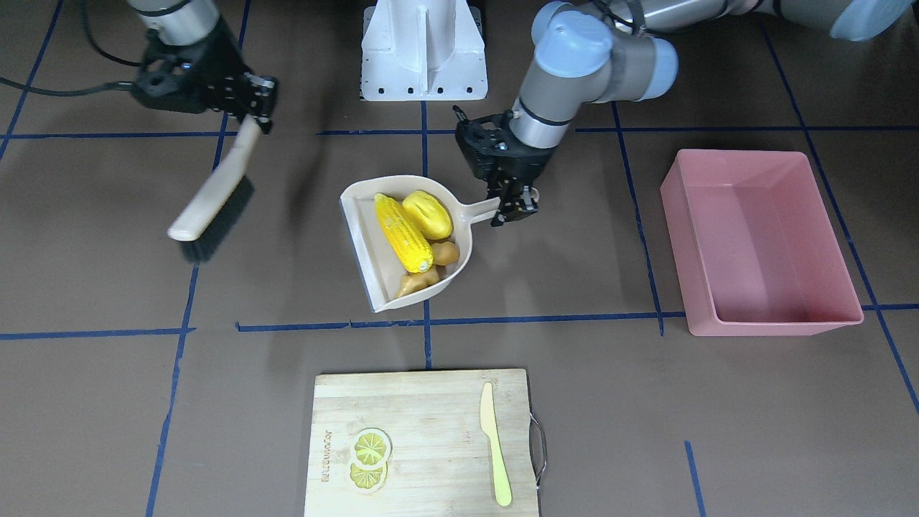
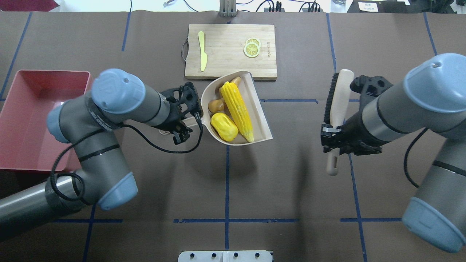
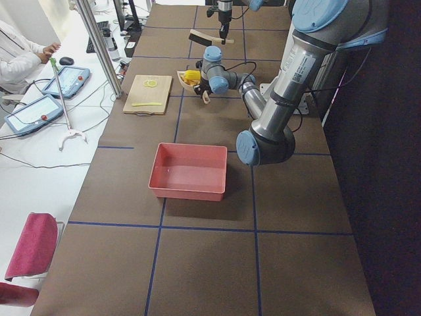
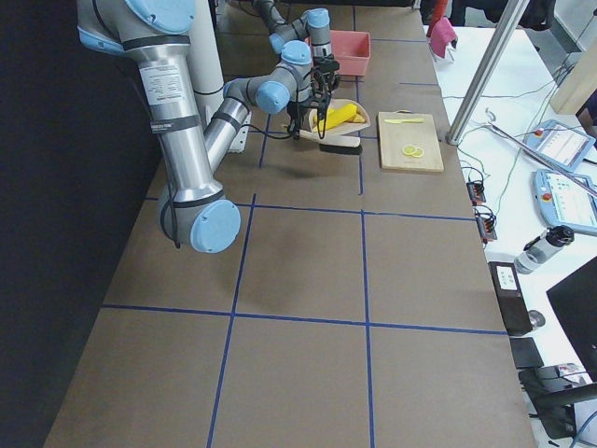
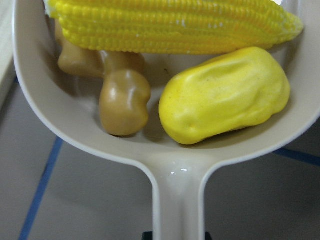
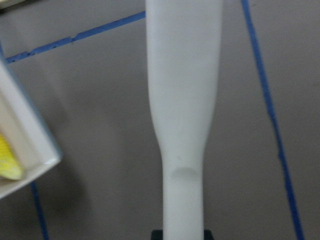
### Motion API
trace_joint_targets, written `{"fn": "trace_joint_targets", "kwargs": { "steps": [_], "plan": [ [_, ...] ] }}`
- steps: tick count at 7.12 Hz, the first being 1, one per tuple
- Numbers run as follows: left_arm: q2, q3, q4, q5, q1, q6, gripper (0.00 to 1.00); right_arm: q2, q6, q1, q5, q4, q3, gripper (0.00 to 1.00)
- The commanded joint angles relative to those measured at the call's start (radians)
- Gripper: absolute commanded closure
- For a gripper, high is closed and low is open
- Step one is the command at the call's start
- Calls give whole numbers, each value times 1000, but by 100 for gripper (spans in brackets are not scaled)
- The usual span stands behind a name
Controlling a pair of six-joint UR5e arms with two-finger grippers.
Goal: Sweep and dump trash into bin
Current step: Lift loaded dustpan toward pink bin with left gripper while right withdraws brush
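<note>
The beige dustpan (image 1: pixel 359 237) holds the trash: a yellow corn cob (image 1: pixel 402 231), a rounded yellow lump (image 1: pixel 428 214) and a tan ginger root (image 1: pixel 431 269). My left gripper (image 1: pixel 513 205) is shut on the dustpan's handle (image 5: pixel 177 200) and appears to hold the pan above the table's middle. The pink bin (image 1: pixel 772 327) stands empty on my left side, apart from the pan. My right gripper (image 1: pixel 251 118) is shut on a beige brush (image 1: pixel 212 194) with dark bristles, held off to my right, away from the pan.
A bamboo cutting board (image 1: pixel 423 431) lies at the far edge of the table with two lemon slices (image 1: pixel 370 456) and a pale yellow-green knife (image 1: pixel 495 445) on it. Blue tape lines cross the brown tabletop. The robot's white base (image 1: pixel 423 50) is at the near edge.
</note>
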State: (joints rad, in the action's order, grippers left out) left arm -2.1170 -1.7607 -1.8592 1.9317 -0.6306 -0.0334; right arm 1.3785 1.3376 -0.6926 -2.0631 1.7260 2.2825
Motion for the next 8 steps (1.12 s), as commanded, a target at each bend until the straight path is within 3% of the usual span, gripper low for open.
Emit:
{"fn": "trace_joint_targets", "kwargs": {
  "steps": [1,4,6,8],
  "plan": [
    [52,-48,6,177,-182,-98,100,201,-198,-85,-2,0,81,99],
    [243,-118,6,353,-405,-302,100,365,-474,-218,-52,-3,75,99],
    [378,-106,8,378,-550,-602,100,469,-692,-325,-89,-2,48,98],
    [480,-99,8,372,-636,-800,100,496,-822,-378,-88,-3,-33,98]
  ]
}}
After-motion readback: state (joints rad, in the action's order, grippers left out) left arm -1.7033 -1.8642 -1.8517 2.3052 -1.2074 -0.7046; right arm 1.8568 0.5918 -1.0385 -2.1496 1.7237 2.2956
